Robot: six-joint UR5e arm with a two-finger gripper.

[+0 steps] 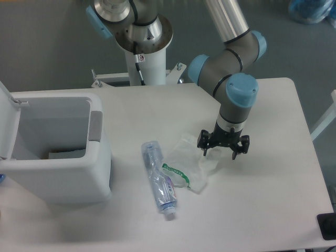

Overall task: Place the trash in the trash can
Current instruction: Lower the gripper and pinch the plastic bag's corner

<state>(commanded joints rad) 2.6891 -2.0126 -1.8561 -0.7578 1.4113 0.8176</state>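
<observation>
Two pieces of trash lie on the white table [273, 210], near its middle, neither in the bin. Clear plastic bag [190, 164]: thin, wrinkly, see-through film, roughly flat, with a curved green-and-white band near its near-left edge. Its outline is hard to trace against the white tabletop, especially on the right side. Slim clear plastic bottle [158, 179] lies on its side just left of the bag, touching or overlapping the bag's left edge; cannot tell which. Bottle looks crumpled, has a bluish-purple label toward its near end, small white cap at the near tip.

Gripper [223, 148]: black, two-finger, pointing straight down over the bag's far-right corner. Fingers spread apart, nothing between them. Left fingertip sits at or just above the bag film; contact cannot be confirmed. Right finger is over bare table just beyond the bag.

Trash can [58, 157] stands at the left of the table, well apart from the bag, near the bottle's left. White, boxy, smooth plastic, rounded corners, grey patch on the right rim. Lid [8, 123] is hinged up on the left side, cut off by the frame edge. Something dark and flat shows inside at the bottom; too dim to identify.

Arm [231, 68]: grey tube segments with light-blue joint caps, upper part cut off at the top. Small dark object at the near-right corner, cropped.
</observation>
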